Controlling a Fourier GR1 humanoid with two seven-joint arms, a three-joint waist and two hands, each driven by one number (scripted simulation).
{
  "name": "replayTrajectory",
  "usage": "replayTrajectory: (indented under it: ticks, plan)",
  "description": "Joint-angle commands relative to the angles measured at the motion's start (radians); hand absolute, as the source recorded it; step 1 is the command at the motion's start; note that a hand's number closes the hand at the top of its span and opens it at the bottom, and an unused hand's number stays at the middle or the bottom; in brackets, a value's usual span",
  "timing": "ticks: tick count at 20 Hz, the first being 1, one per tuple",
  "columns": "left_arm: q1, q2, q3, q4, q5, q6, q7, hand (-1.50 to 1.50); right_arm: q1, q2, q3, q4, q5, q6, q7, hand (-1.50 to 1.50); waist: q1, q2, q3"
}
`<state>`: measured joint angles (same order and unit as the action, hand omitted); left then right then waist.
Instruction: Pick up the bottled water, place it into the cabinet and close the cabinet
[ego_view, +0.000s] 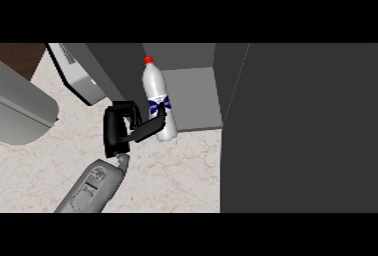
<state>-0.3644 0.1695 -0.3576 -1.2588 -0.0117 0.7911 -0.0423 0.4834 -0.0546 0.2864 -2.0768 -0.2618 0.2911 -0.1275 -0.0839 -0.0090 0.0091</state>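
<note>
White plastic, red cap, blue label: the bottle (159, 98) lies tilted at the front edge of the cabinet (193, 95), cap pointing up the view and in toward the grey interior, base out over the marble counter (170, 175). The left hand (122, 129) sits just left of it, black palm beside the bottle's lower half. One finger (151, 125) reaches right across the bottle just under the label and touches it; the other fingers stand alongside the bottle's left flank, partly lost against the dark cabinet wall. So the hand is grasping the bottle, fingers curled onto its lower body, the cap end free above them. The grey forearm (92, 187) comes up from the lower edge. A large dark door (295, 130) fills the right side. A grey rounded object (22, 112) shows at the left edge. The right hand is out of sight
</note>
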Motion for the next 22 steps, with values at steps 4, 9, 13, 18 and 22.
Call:
replayTrajectory:
  ticks: [4, 9, 13, 18, 22]
  plan:
    - [-0.277, 0.026, 0.046, 0.261, -0.060, -0.014, 0.071, -1.50, -0.012, 0.008, 0.012, 0.000, -0.002, -0.002, 0.003, -1.50, -0.042, 0.040, -0.009]
    - [-0.256, 0.035, 0.031, 0.269, -0.067, 0.000, 0.066, -1.50, -0.016, -0.011, -0.009, 0.024, -0.006, 0.014, -0.006, -1.50, -0.041, 0.042, -0.010]
    - [-0.272, 0.023, 0.022, 0.262, -0.063, 0.016, 0.107, -1.50, -0.010, 0.000, 0.007, 0.015, -0.008, 0.019, -0.023, -1.50, -0.043, 0.038, -0.009]
    - [-0.261, 0.034, 0.024, 0.266, -0.049, 0.016, 0.100, -1.50, -0.026, 0.002, 0.003, 0.018, -0.003, 0.004, 0.000, -1.50, -0.035, 0.041, -0.011]
    - [-0.278, 0.026, 0.026, 0.237, -0.012, -0.011, 0.062, -1.50, -0.002, -0.009, 0.011, 0.033, 0.014, 0.027, -0.040, -1.50, -0.039, 0.038, -0.011]
